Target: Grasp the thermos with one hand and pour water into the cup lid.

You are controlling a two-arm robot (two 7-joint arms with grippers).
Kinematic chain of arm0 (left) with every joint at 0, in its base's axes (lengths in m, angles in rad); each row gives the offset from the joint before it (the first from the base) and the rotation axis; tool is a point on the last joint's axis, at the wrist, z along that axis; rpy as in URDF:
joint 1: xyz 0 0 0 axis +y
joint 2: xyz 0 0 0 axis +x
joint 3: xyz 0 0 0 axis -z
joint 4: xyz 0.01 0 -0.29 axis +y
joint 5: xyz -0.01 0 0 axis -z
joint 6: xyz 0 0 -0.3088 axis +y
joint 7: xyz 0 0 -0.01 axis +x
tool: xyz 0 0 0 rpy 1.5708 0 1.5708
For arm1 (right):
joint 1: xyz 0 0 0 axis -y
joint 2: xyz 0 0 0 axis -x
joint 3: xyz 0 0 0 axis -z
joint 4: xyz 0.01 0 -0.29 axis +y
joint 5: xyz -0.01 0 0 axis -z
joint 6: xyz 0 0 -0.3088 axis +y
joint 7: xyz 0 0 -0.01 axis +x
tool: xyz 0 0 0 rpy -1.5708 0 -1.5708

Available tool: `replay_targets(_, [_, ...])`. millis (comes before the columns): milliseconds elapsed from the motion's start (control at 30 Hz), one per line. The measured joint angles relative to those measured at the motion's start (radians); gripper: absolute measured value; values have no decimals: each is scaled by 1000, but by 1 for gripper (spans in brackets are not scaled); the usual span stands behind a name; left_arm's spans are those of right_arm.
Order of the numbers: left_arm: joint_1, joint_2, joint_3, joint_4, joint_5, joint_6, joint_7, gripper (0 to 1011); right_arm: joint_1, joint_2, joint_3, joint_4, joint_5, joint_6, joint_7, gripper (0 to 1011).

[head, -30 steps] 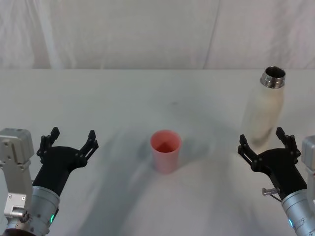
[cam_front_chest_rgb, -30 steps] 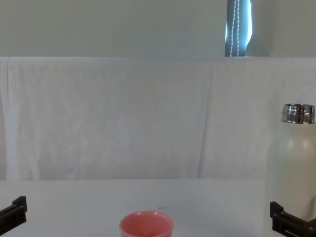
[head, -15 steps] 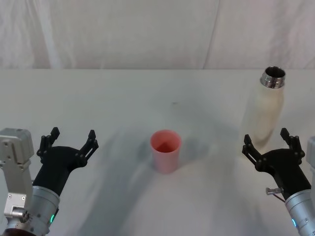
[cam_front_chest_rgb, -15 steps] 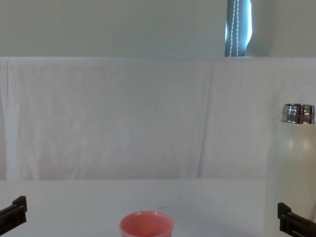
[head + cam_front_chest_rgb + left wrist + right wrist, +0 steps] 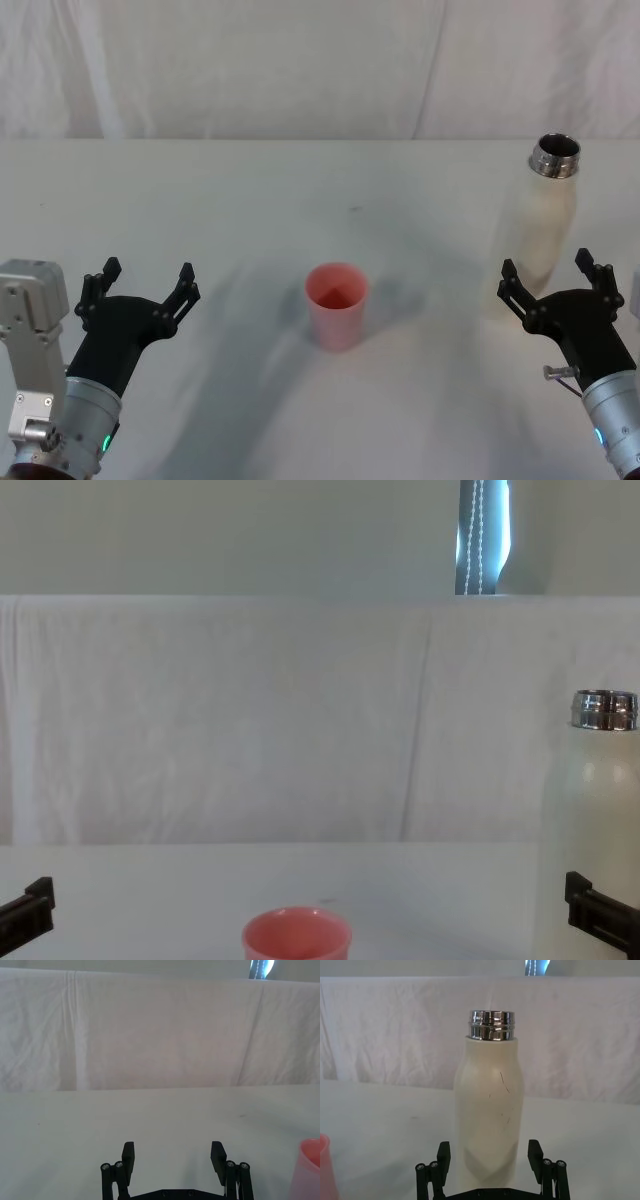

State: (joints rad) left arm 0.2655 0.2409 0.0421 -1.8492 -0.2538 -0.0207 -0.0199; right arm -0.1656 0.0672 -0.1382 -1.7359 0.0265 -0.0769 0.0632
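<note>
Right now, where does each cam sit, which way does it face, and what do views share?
Head: high, looking down at the table; left hand and right hand open.
Chest: low, looking across; cup lid, thermos.
Left wrist: along the open left hand; cup lid at the edge.
Right wrist: along the open right hand, at the thermos just ahead.
Shared: head and chest both show thermos and cup lid.

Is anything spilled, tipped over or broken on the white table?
Nothing is spilled or tipped. The tall cream-white thermos stands upright with its steel neck open, and the small salmon-pink cup lid stands upright near the middle of the table. The only blemish is a few thin dark scratch marks on the thermos's side. The open right pincer sits just before it.
</note>
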Motion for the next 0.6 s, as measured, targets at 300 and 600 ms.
replay_targets(300, [0,0,0,0,0,0,0,1001,24,-14,6,19,1,-3,8,1000])
replay_targets(600, [0,0,0,0,0,0,0,1001,42,-27,11,37,7,-5,12,1000])
